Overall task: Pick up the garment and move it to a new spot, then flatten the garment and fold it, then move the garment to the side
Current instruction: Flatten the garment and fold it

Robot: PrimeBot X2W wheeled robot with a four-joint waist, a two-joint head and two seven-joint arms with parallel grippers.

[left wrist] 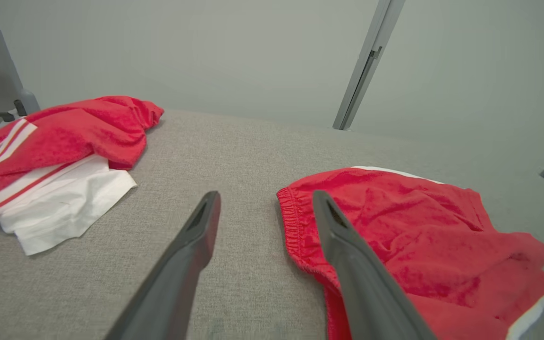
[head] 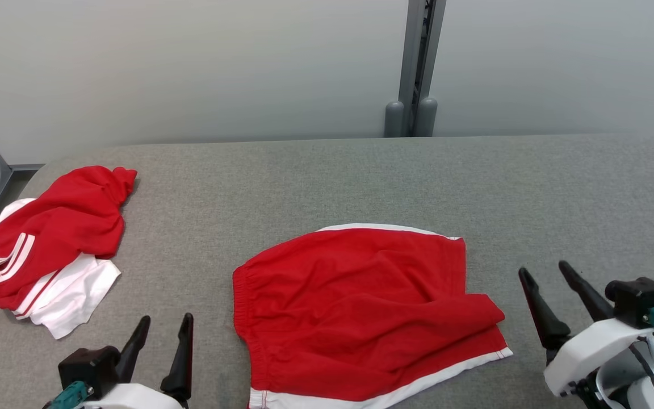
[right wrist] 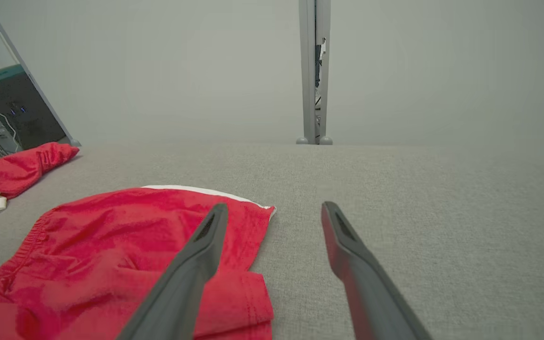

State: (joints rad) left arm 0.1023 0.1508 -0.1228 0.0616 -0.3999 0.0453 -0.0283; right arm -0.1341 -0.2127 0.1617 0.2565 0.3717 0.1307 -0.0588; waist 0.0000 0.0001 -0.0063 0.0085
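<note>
The left gripper (head: pixel 167 318) and right gripper (head: pixel 543 268) stand wide open and empty at the near edge of the bench (head: pixel 304 182), on either side of the shorts (head: pixel 355 307). The shorts lie rumpled mid-edge. More clothes (head: pixel 54 238) are heaped at the left edge.

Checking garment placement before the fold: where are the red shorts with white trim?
Head view: the red shorts with white trim lie front-centre on the grey fabric table, right of the crumpled red-and-white clothes pile.
</note>
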